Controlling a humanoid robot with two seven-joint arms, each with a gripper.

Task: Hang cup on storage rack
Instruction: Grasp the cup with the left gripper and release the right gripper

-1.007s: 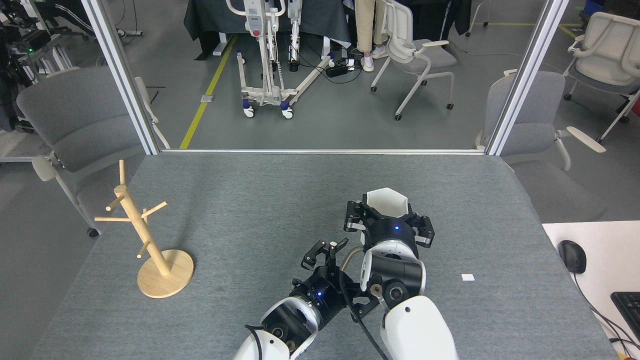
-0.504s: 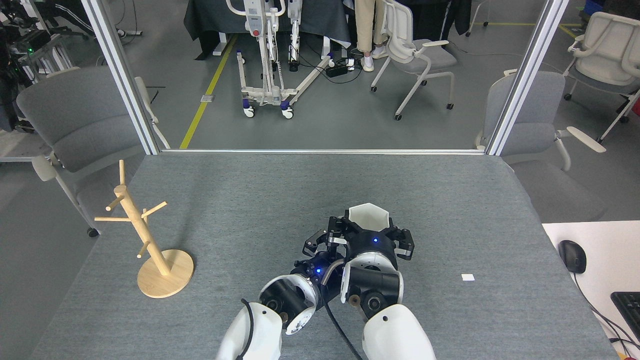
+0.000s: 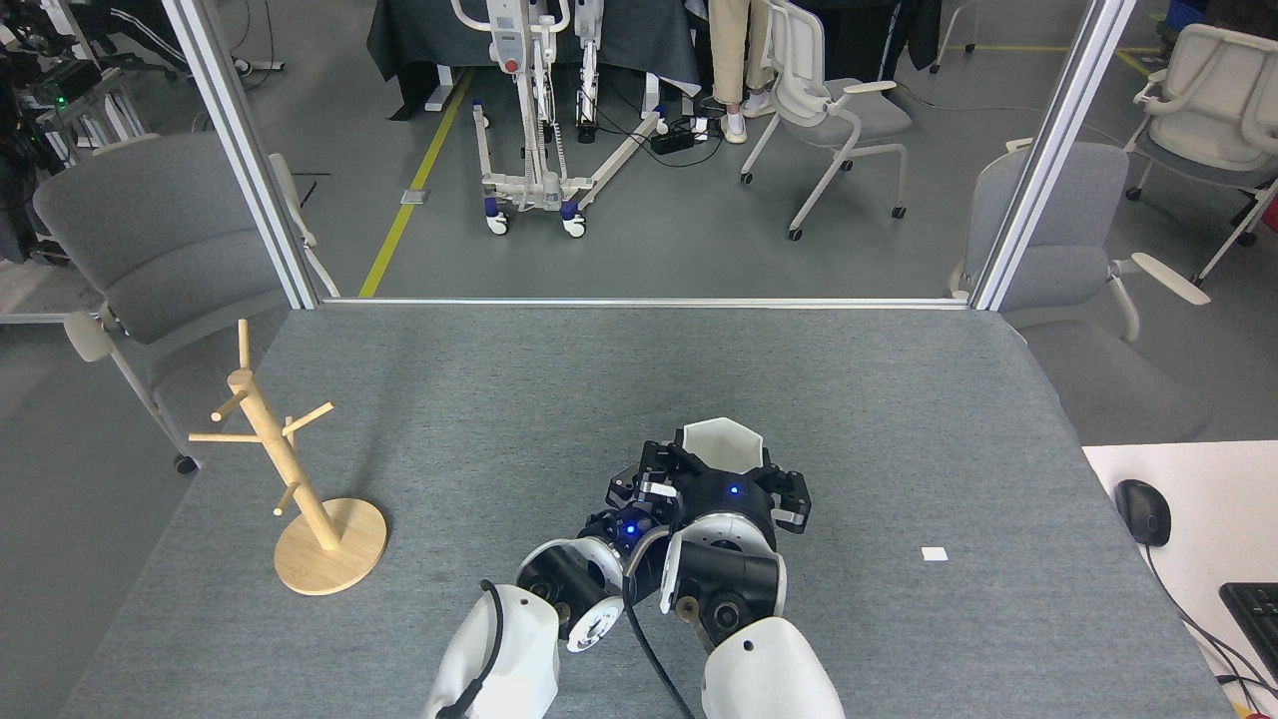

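Your right gripper [image 3: 721, 469] grips the faceted matte white cup [image 3: 721, 446]; you cannot tell the left gripper's [image 3: 639, 489] opening

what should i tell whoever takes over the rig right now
Right hand: closed around the cup, held upright near the table's middle.
Left hand: pressed close against the cup's left side; its grip state is unclear.
Storage rack: stands at the table's left edge, all visible pegs bare.
Done: cup grasped.
Left: carry the cup across to the rack, probably after a handover to the left hand, and hang it on a peg.
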